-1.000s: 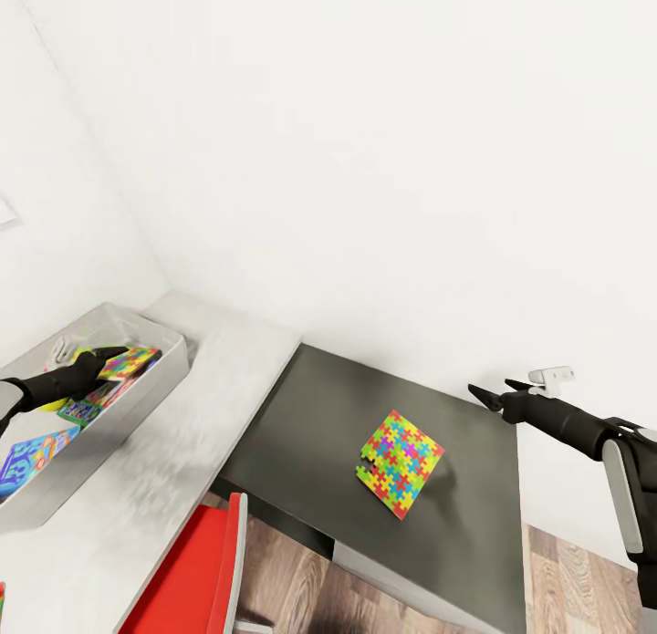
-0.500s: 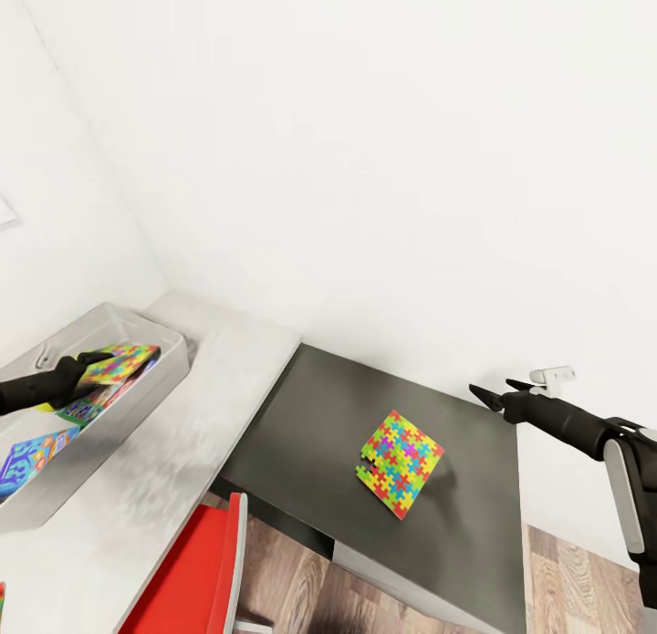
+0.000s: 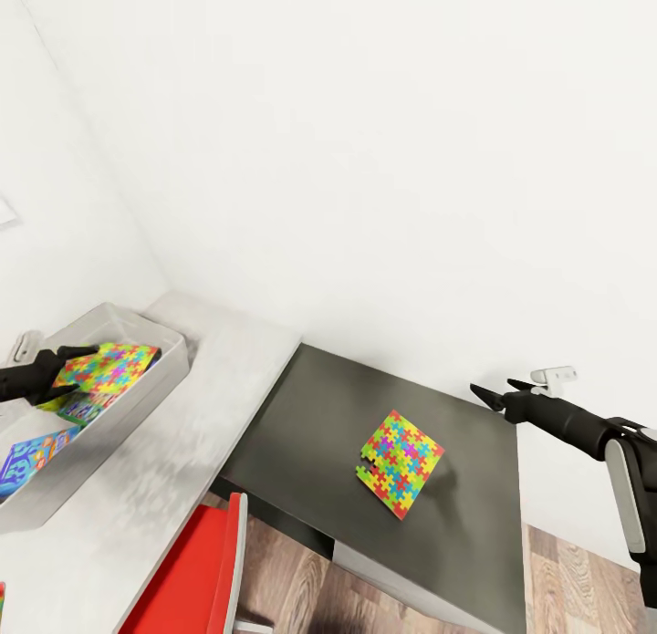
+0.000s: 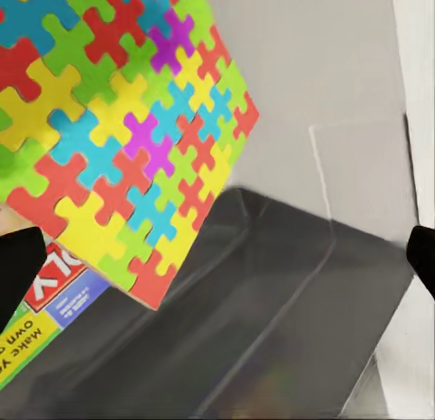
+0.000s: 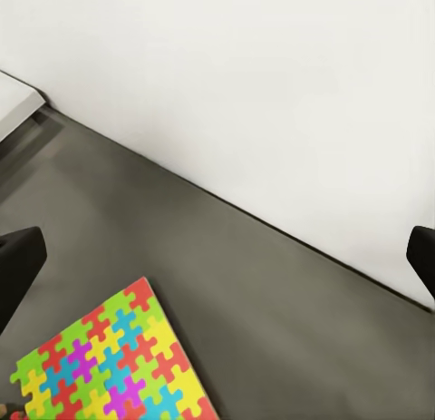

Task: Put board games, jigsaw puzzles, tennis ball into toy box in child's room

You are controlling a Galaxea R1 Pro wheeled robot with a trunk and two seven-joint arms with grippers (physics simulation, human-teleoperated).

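The light grey toy box (image 3: 162,340) stands on the white part of the table at the left. One jigsaw puzzle (image 3: 108,366) (image 4: 118,139) lies tilted inside it on a printed board game (image 4: 45,297), with a blue board game (image 3: 32,456) nearer me. My left gripper (image 3: 60,368) (image 4: 217,261) hovers open just left of that puzzle, apart from it. A second jigsaw puzzle (image 3: 400,461) (image 5: 109,370) lies on the dark grey table top (image 3: 310,406). My right gripper (image 3: 488,397) (image 5: 217,261) is open in the air to its right, holding nothing.
A red chair (image 3: 196,570) is tucked under the table's front edge, with wood-plank floor (image 3: 292,570) below. White walls close off the table's back and left side. The dark top (image 5: 272,284) around the second puzzle is bare.
My left gripper has drawn back to the left, off the puzzle in the toy box; the puzzle has been let go and lies there. The right arm has stayed put.
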